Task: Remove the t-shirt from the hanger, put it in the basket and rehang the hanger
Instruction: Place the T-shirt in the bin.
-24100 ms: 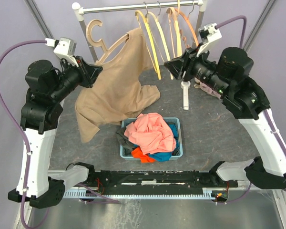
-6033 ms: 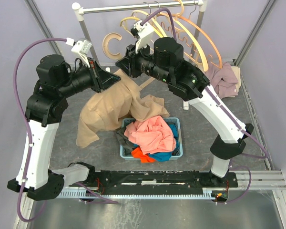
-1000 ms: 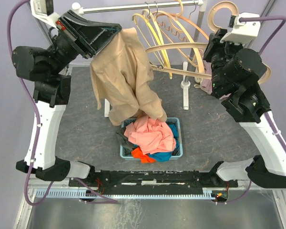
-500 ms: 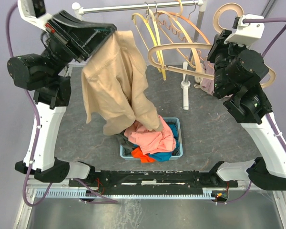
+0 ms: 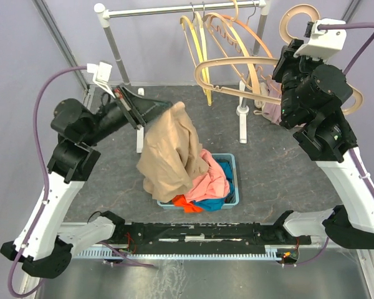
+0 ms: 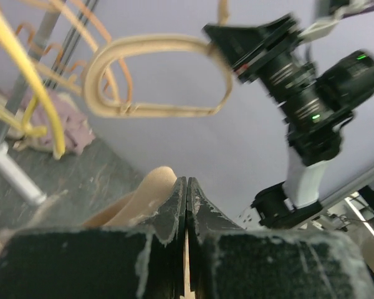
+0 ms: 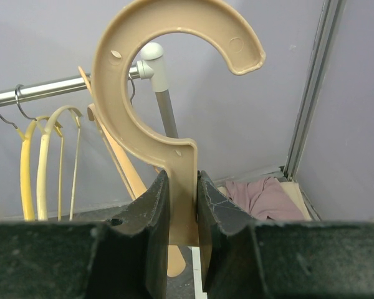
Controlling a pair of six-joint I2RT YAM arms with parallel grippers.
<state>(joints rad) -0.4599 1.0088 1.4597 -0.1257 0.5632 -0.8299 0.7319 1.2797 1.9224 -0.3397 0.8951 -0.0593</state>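
Note:
The tan t-shirt (image 5: 168, 152) hangs free of the hanger from my left gripper (image 5: 154, 111), which is shut on its top edge. Its lower part drapes over the left side of the blue basket (image 5: 234, 187). In the left wrist view the jaws (image 6: 186, 184) are pressed together with tan cloth (image 6: 140, 199) between them. My right gripper (image 5: 292, 45) is shut on the neck of the bare tan hanger (image 5: 237, 62) and holds it high at the right. The hook (image 7: 174, 62) rises above the right gripper (image 7: 182, 180).
A clothes rail (image 5: 174, 9) at the back carries several empty hangers (image 5: 206, 37). Its white post (image 5: 243, 118) stands behind the basket. Salmon, orange and blue clothes (image 5: 213, 182) fill the basket. A mauve cloth pile (image 5: 271, 109) lies at the back right.
My left arm has come down and forward, bringing the t-shirt from high up by the rail down onto the basket's left side. The right arm has moved up and to the right with the hanger.

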